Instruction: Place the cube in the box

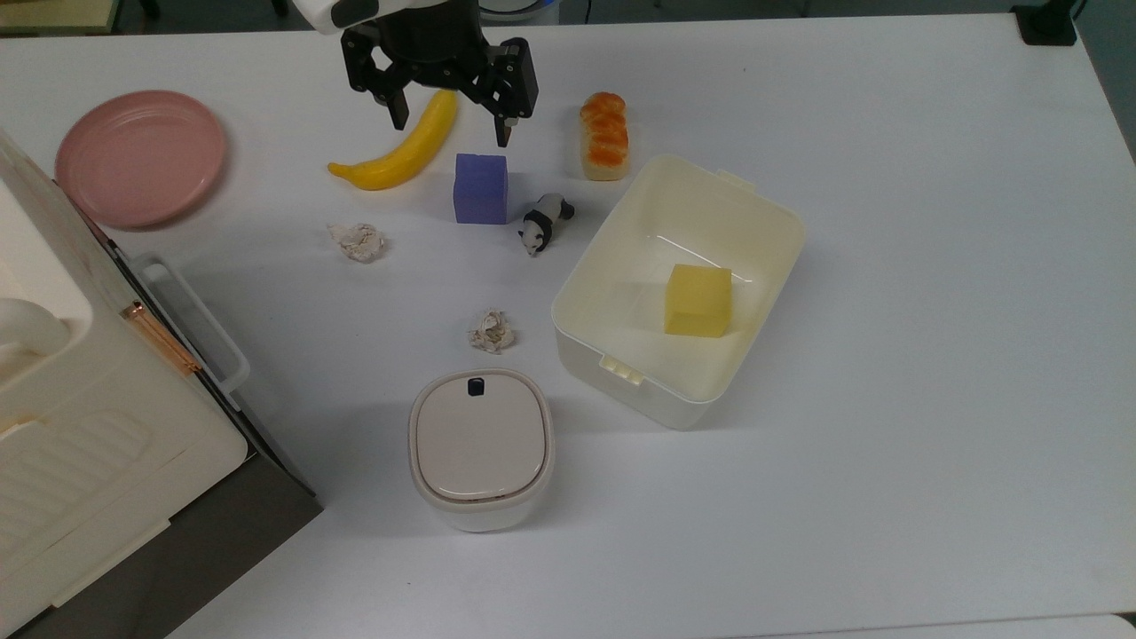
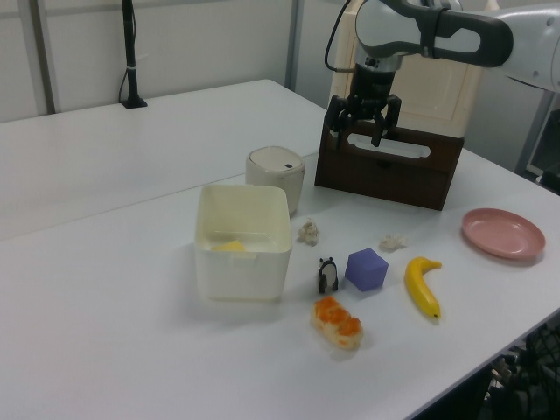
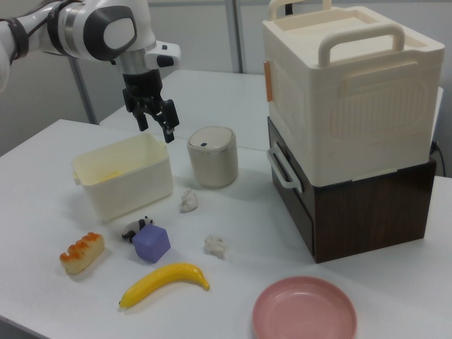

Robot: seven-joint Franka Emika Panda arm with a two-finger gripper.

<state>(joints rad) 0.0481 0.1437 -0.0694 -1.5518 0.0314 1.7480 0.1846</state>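
Top view: claw [image 1: 451,124] spread wide, empty, raised over table [image 1: 887,488], just above banana [image 1: 399,151] and cube [image 1: 480,188]. Cube on table beside panda [image 1: 543,222], apart from box [image 1: 621,355]; yellow cube [image 1: 698,300] inside box.

Left view: cube [image 2: 366,269] between panda [image 2: 327,276] and banana [image 2: 423,286]; box [image 2: 241,262] at left view's left.

Right view: claw [image 3: 155,121] hangs above box [image 3: 127,185]; cube [image 3: 151,244] touches panda [image 3: 134,229].

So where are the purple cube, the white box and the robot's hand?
purple cube [image 1: 480,188], top view, its top face.
white box [image 1: 587,257], top view, its inner wall.
hand [image 1: 451,122], top view, midway between its open fingertips.
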